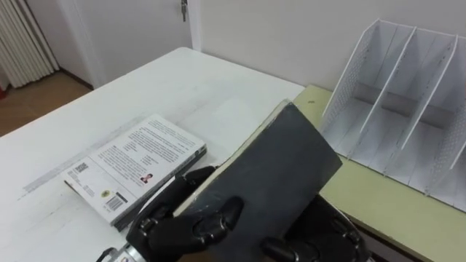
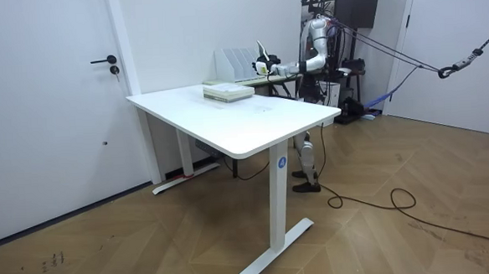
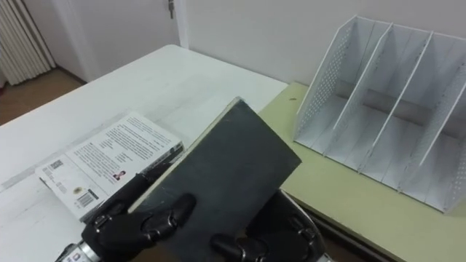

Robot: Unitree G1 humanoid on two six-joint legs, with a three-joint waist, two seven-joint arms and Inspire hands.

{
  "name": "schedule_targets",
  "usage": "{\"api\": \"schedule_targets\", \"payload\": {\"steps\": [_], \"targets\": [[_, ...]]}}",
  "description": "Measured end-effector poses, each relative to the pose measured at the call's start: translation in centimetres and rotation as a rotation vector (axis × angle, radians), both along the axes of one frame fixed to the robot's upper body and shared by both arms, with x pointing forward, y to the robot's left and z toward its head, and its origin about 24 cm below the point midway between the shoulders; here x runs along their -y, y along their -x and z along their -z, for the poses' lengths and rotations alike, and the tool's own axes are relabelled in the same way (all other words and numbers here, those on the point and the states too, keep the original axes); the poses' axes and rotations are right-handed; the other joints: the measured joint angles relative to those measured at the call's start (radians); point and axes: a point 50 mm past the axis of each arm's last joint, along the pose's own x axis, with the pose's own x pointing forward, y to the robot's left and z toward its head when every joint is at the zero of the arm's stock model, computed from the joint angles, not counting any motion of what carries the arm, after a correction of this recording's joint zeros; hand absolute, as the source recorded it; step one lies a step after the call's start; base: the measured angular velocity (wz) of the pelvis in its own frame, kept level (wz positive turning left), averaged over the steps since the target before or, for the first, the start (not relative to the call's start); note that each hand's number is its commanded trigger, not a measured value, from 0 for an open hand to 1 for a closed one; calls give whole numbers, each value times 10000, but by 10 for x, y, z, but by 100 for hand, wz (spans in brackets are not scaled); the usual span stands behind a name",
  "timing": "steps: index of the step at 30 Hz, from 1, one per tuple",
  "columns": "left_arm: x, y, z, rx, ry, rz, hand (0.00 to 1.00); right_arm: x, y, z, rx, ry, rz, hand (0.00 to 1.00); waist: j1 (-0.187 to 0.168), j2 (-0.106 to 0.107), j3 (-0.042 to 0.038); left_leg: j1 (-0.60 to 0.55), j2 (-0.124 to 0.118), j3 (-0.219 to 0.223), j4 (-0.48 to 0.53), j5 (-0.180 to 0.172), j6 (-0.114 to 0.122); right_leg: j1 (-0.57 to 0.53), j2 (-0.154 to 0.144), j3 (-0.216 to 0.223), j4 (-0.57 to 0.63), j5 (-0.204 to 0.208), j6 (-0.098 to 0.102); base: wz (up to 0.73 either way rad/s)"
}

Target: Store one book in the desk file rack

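The left hand, with the right hand open beside it, curls round the lower edge of the dark book, held tilted above the tabletop, with a pale book lying just left of them and the file rack beyond to their right.

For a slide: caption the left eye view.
Left robot hand holds a dark book tilted near the file rack; another book lies flat.

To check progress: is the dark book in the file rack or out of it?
Out. The left robot hand holds the dark book short of the file rack, whose visible slots are empty.
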Motion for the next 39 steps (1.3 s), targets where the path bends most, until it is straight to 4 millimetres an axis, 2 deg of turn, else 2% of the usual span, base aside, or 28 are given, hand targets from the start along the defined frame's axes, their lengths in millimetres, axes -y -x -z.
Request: {"api": "schedule_targets", "payload": {"steps": [5, 9, 15, 21, 25, 26, 27, 28, 39], "targets": [[-5, -1, -1, 1, 153, -170, 100, 0, -1, -8, 255, -1100, 99, 0, 65, -42, -9, -26, 0, -8, 65, -3, 4, 0, -25, -96, -9, -1, -2, 0], [-7, -3, -2, 81, 148, -232, 100, 0, -4, -13, 438, -1307, 131, 0, 115, -32, -5, -32, 1, -15, 65, -5, 5, 4, -37, -164, -23, -1, -2, 0], [-10, -2, 4, -184, 169, -280, 100, 4, -6, -19, 497, -1798, 371, 0, 233, 50, 22, -18, 0, -14, 47, -6, 5, 12, -36, -152, -19, -1, -2, 0], [-12, -2, 5, -207, 116, -272, 100, 6, -7, -22, 517, -2023, 444, 0, 244, 119, 4, -26, 1, -15, 21, -5, 5, 52, -35, -159, -7, 0, -3, 0], [-12, -2, 5, -208, 64, -261, 100, 6, -7, -22, 518, -2028, 443, 0, 249, 164, 34, -19, 1, -14, -17, -5, 5, 53, -35, -158, -9, 0, -3, 0], [-13, -2, 5, -206, 33, -256, 100, 6, -7, -22, 518, -2025, 443, 19, 252, 171, 39, -19, 1, -13, -18, -5, 5, 48, -35, -158, -8, 0, -2, 0], [-13, -2, 5, -204, 21, -257, 100, 6, -7, -22, 518, -2021, 442, 67, 251, 173, 41, -19, 1, -13, -18, -5, 5, 47, -35, -159, -7, 0, -2, 0], [-14, -2, 5, -203, 3, -256, 100, 6, -7, -22, 517, -2001, 438, 100, 252, 172, 41, -20, 2, -14, -18, -5, 5, 46, -35, -160, -7, 0, -2, 0], [-17, -1, 4, -125, -161, 55, 100, 8, -7, -22, 513, -1903, 431, 100, 266, 134, 63, -77, 4, -15, -4, -5, 5, 6, -44, -224, -15, 0, -2, 0]]}}
